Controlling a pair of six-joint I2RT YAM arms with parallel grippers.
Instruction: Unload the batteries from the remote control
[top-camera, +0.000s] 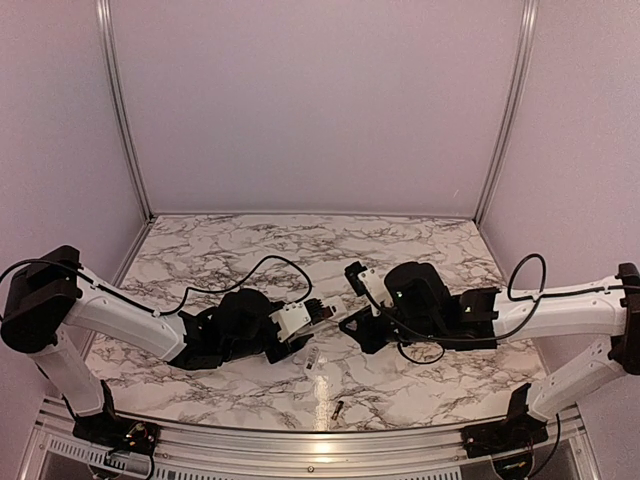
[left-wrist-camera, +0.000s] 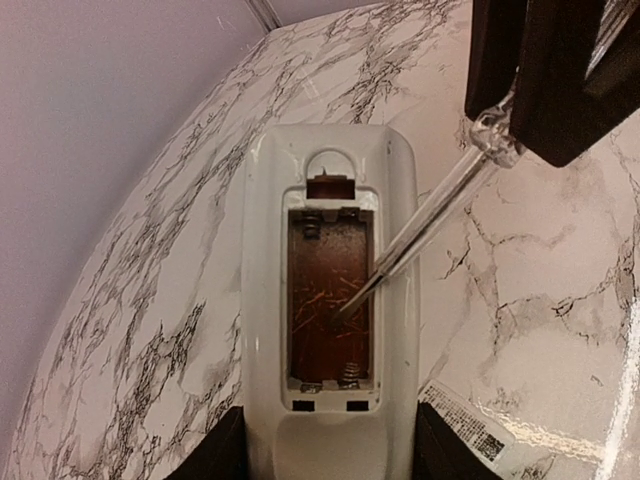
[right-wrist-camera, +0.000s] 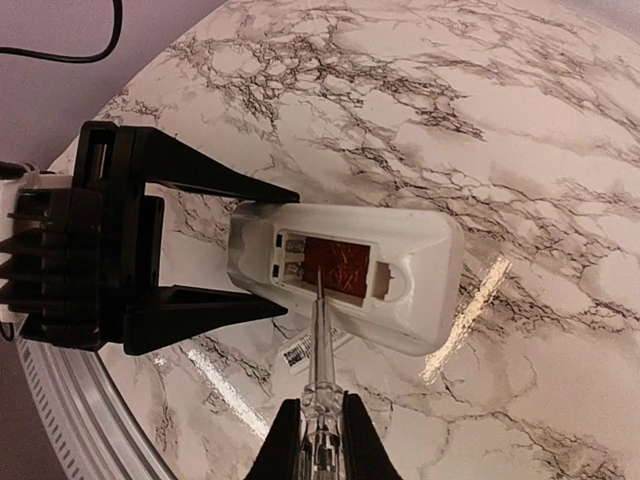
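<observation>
- Left wrist: the remote control (left-wrist-camera: 330, 250) stands lengthwise in the left gripper (left-wrist-camera: 328, 445), whose black fingers (left-wrist-camera: 220, 450) are clamped on its two long edges near the close end. It is raised over the marble table (left-wrist-camera: 540, 300). The cover is off, and the dark-reddish recess (left-wrist-camera: 325, 290) shows springs at both ends but no batteries. The tip of a thin grey rod (left-wrist-camera: 430, 215) rests inside the recess. A white printed piece (left-wrist-camera: 460, 430) lies on the table just beside the remote.
- Right wrist: the right gripper (right-wrist-camera: 318, 425) is closed tight on the rod's clear handle, with the shaft pointing up into the recess.
- Top external: both grippers meet over the middle of the table. One small dark piece (top-camera: 337, 408) lies near the front edge, probably a battery; I cannot find a second.
- Handling, as I judge it: the remote is light, stiff, smooth plastic that slips easily. It is best pinched on its long edges, leaving the recess clear. Loose batteries are tiny and round, so they are likely to roll.
</observation>
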